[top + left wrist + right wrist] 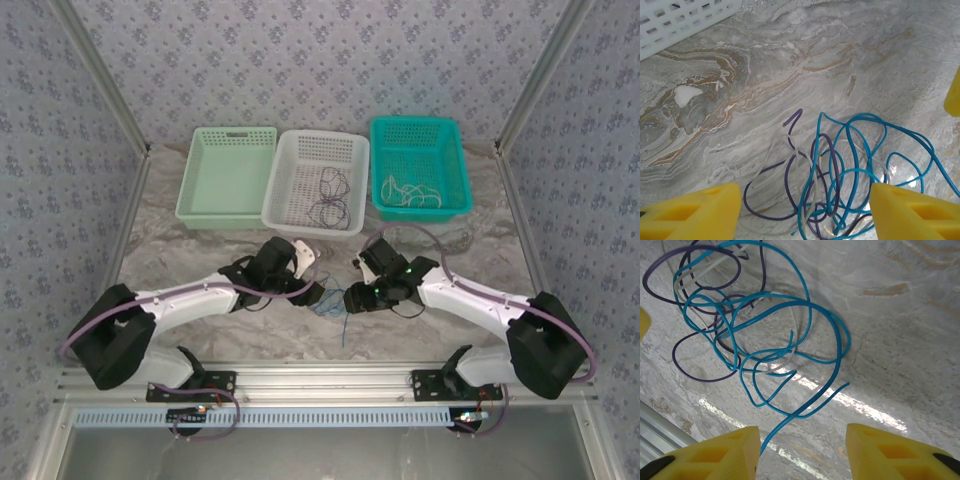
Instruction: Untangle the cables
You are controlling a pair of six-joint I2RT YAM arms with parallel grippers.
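Note:
The cables lie in one tangle (328,303) on the marble table between the two wrists, with a blue tail (343,333) trailing toward the near edge. Seen from the left wrist, blue (856,150), dark purple (786,176) and whitish (799,162) loops cross each other. My left gripper (805,215) is open, its yellow fingers (695,212) standing either side of the tangle's near part. From the right wrist, the blue cable (810,315) overlies purple (690,374) and whitish (700,271) strands. My right gripper (802,452) is open just short of the blue tail, touching nothing.
Three baskets stand in a row at the back: light green (235,131), white (290,150) holding a purple cable (330,205), and teal (415,122) holding a whitish cable (412,192). The metal rail (655,430) runs in front of the tangle at the near edge.

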